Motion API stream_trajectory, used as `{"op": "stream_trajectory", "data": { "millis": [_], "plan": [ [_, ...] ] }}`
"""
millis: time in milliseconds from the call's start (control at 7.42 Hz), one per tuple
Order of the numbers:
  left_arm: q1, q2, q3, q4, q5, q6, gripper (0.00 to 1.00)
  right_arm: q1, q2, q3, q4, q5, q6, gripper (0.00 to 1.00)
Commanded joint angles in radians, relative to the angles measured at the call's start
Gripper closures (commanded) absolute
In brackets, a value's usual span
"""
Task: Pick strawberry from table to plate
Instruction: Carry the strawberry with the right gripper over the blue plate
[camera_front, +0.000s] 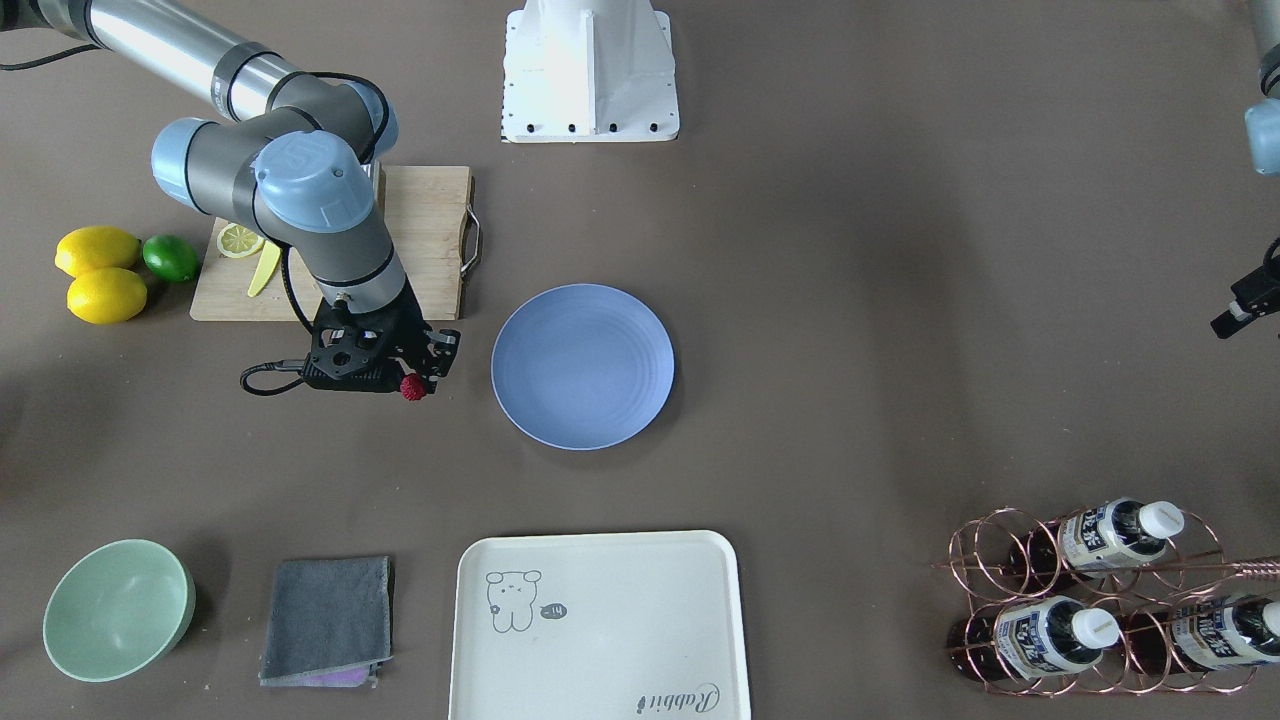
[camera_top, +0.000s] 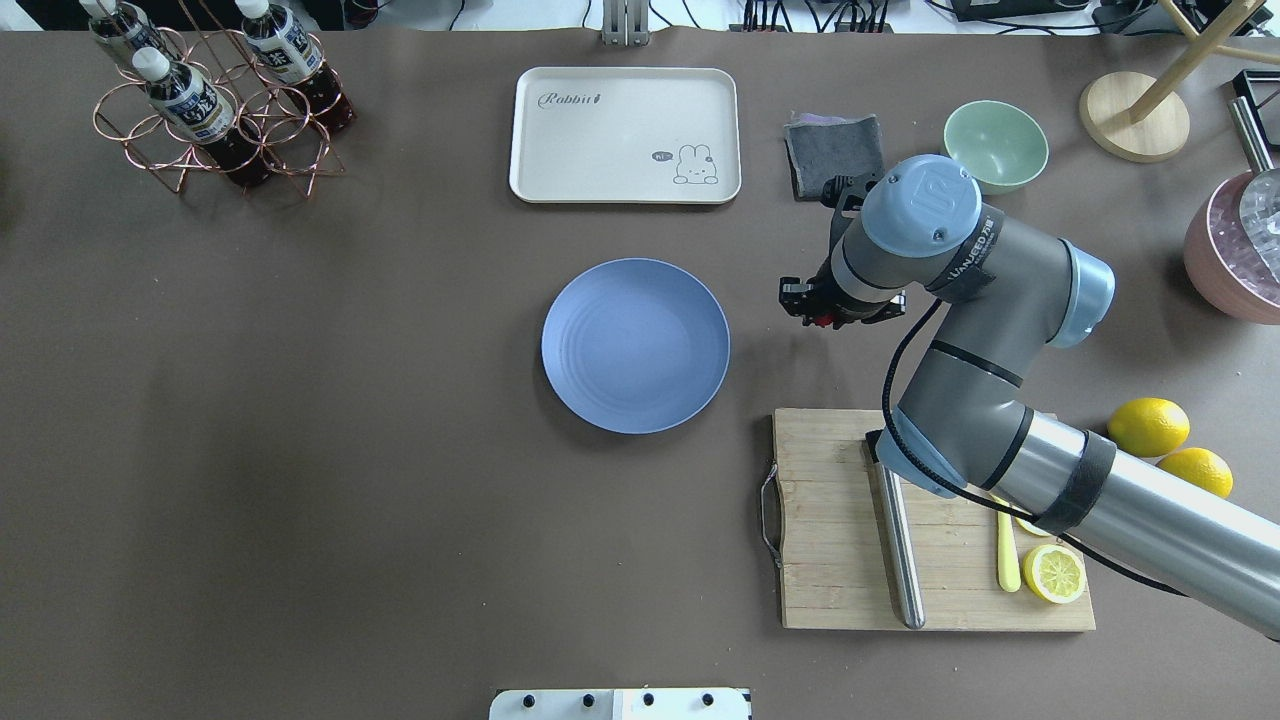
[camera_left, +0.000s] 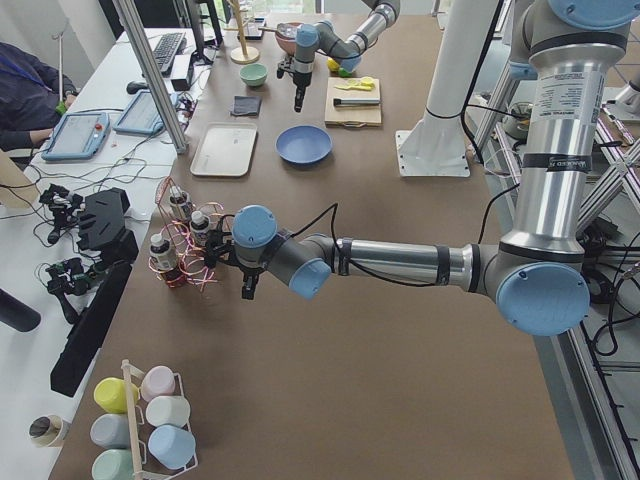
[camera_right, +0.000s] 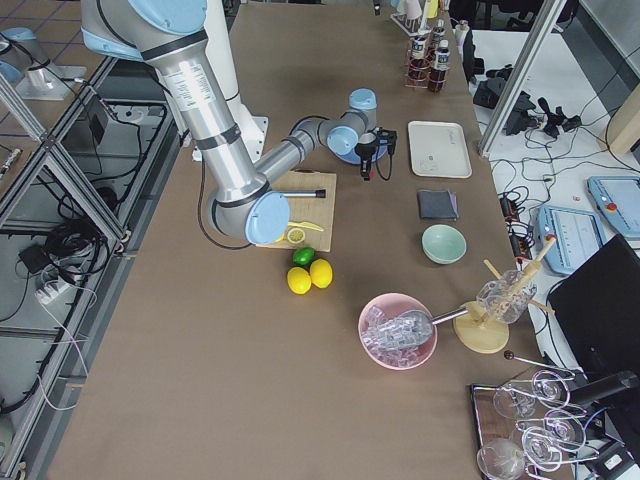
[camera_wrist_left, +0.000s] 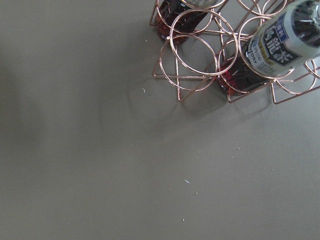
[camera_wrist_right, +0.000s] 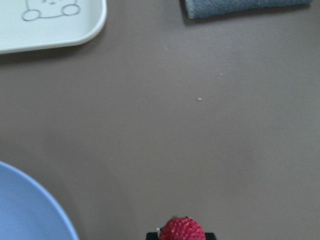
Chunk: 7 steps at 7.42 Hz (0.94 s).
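Gripping: the right jaws are pinching the strawberry between them, at the tip of the right arm, which is pointing them straight down.
Strawberry's place: it is sitting in those jaws. Judging from the two side views, it is hanging clear of the surface rather than resting on it.
Strawberry's shape: it is looking roundish and bumpy, with no long axis to line up for the drop.
Way to the plate: the blue plate is lying on the robot's left of the jaws, near but not under them. The right wrist view is showing only the plate's rim in its lower left corner, with a strip of bare surface between rim and berry.
Coming move: as I judge it, a sideways carry toward the robot's left is being called for. Lowering and letting go should come once the berry is hanging over the plate's middle.
Nearer arm: the right arm is working next to the plate, while the left arm is hovering well apart by the copper bottle rack. The left jaws are open.
Farther out: the cream tray and grey cloth are lying ahead of the jaws and the cutting board behind them. None is standing between berry and plate.
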Motion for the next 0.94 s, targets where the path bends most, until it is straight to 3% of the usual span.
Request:
{"op": "stream_trajectory", "data": {
  "millis": [0,404,809],
  "plan": [
    [-0.042,0.042,0.029,0.007,0.025,0.052,0.02,-0.04,0.103,-0.005,-0.074,-0.008,0.063,1.0],
    [-0.145,0.08,0.06,0.05,0.029,0.12,0.02,-0.119,0.181,-0.063,-0.063,-0.079,0.124,1.0],
    [-0.165,0.091,0.051,0.047,0.028,0.147,0.02,-0.172,0.21,-0.128,-0.036,-0.119,0.14,1.0]
  ]
}}
